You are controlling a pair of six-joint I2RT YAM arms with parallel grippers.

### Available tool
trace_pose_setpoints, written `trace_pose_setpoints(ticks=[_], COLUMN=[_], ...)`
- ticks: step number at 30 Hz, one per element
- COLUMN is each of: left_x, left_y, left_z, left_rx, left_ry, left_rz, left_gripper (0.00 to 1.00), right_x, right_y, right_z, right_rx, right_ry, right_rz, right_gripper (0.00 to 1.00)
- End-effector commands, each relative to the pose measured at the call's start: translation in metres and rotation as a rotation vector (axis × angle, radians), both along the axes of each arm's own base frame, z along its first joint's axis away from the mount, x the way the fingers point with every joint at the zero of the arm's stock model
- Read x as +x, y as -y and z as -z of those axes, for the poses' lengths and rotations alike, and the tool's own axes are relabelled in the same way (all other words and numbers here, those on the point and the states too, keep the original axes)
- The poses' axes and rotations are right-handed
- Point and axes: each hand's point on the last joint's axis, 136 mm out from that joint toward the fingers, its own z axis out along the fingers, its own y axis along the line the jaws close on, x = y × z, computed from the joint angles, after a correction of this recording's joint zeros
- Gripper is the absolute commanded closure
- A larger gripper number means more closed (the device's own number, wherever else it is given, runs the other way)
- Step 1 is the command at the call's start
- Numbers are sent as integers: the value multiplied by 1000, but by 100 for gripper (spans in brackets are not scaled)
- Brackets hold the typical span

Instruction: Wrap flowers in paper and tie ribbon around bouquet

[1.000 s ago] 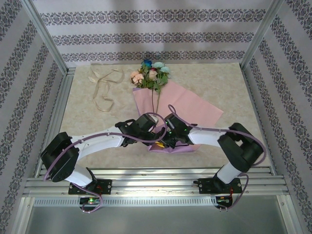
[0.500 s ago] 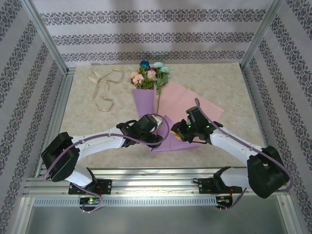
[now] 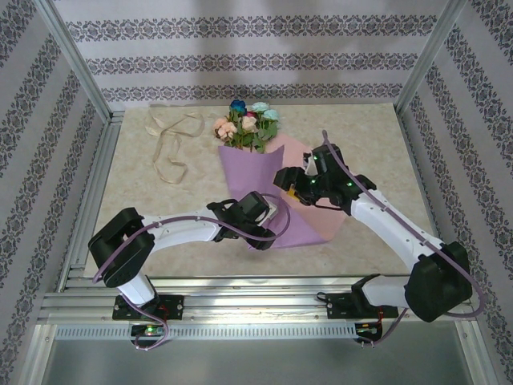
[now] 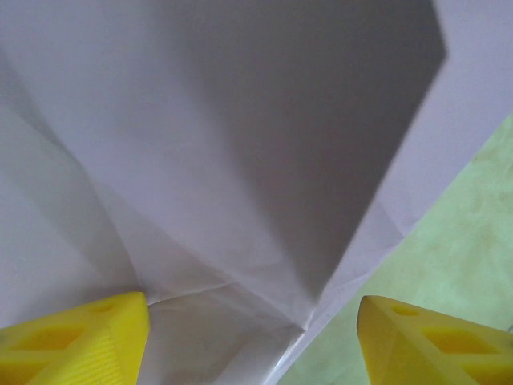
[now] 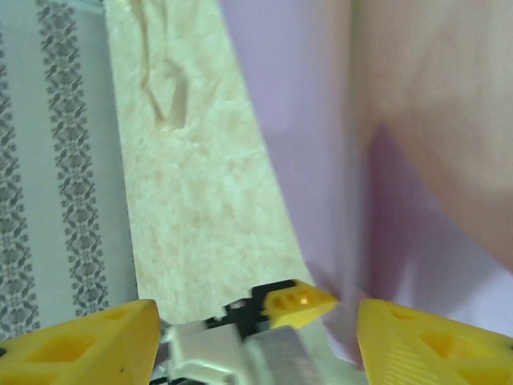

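Marbled beige table [image 3: 144,208] inside a frame with patterned walls. At its centre lie the flowers [image 3: 247,124], blooms toward the far edge and sticking out past the paper [image 3: 256,180]. One lilac flap of the paper is folded across the stems and hides them, while a pinker part lies flat to the right. The ribbon [image 3: 168,144] is loosely looped at the far left, well apart from the bunch. The left gripper [image 4: 252,341] hangs over the near, narrow corner of the paper, fingers spread, nothing between them. The right gripper [image 5: 258,345] hovers over the right half of the sheet, fingers likewise spread and empty. The step in hand appears to be folding the second side. It would go best if the left pins the narrow end, and the right takes the free right edge near its middle and draws it low across the flap, so the cone closes tight without dragging the blooms.
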Motion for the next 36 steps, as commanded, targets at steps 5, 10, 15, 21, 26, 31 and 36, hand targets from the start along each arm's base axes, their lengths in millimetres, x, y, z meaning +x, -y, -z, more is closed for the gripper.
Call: trace_pose_setpoints(ticks=[5,10,15,21,26,31,36], left_x=[-2,-6,-9,-11,-11,-13,-14], left_y=[16,15,14,13,12,2,-8], left_z=[-8,-6,-3,-1,-4,-26,-55], left_rx=[-45,-44,-40,-36,-41,-70,-231], left_ry=[19,8,-2,-8,-8,-12,-148], left_rz=[39,45,48,47,42,-21,-142], left_gripper=[31,33,34,35,34,33,34], right_x=[-1,-7,-28,-40,-42,-44,-44], right_y=[-7,26,19,12,10,30,34], right_z=[34,51,81,104,121,136,148], right_rx=[-127,-170,-143,-154,-202,-300,-338], right_ry=[-76,-126,-247,-296,-326,-313,-307], right_rz=[-55,63,47,66,40,41,0], right_gripper=[34,37,44,47,67,93,100])
